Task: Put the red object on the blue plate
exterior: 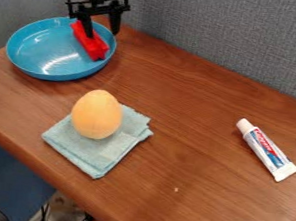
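The red object (90, 43) lies inside the blue plate (42, 52) at the table's far left, leaning against the plate's right rim. My black gripper (98, 18) hangs just above the red object. Its two fingers are spread apart, straddling the red object, and they are not yet clear of it.
An orange egg-shaped object (96, 114) rests on a folded pale teal cloth (99, 139) near the table's front. A white toothpaste tube (266, 149) lies at the right. A grey wall stands behind the table, and the table's front edge drops off at the lower left.
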`<state>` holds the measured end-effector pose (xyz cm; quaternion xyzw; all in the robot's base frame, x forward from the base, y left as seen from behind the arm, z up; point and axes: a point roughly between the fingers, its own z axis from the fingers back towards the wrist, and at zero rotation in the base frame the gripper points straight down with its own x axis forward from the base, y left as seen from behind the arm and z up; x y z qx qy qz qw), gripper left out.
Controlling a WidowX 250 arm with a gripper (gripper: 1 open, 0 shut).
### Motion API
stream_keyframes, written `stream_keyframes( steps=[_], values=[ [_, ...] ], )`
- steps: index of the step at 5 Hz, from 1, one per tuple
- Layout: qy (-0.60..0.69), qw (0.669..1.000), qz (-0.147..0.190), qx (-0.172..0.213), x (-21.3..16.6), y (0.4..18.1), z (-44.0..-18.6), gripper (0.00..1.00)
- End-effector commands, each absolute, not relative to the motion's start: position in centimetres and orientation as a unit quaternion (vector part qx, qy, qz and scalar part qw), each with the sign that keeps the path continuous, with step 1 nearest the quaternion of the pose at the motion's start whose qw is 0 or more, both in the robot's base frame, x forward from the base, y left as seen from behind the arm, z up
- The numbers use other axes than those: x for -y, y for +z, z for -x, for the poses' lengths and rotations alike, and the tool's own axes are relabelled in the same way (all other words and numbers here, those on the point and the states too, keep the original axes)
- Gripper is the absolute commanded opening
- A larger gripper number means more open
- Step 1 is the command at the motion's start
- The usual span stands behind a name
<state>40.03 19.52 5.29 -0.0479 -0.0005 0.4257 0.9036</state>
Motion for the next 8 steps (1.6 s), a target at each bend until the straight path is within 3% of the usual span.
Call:
stream_keyframes(
  steps=[1,4,5,6,7,8],
  values=[
    [0.417,0.906,0.042,0.055,-19.0,10.0,-40.4,0.0],
    [0.416,0.902,0.088,0.077,-16.9,15.5,-39.6,0.0],
    [0.418,0.899,0.097,0.084,-16.3,17.2,-38.4,0.0],
    [0.42,0.899,0.094,0.086,-15.4,17.4,-36.4,0.0],
    [0.398,0.911,0.079,0.08,-14.1,16.6,-34.6,1.0],
    [0.404,0.909,0.068,0.082,-12.8,15.8,-32.5,0.0]
  ],
)
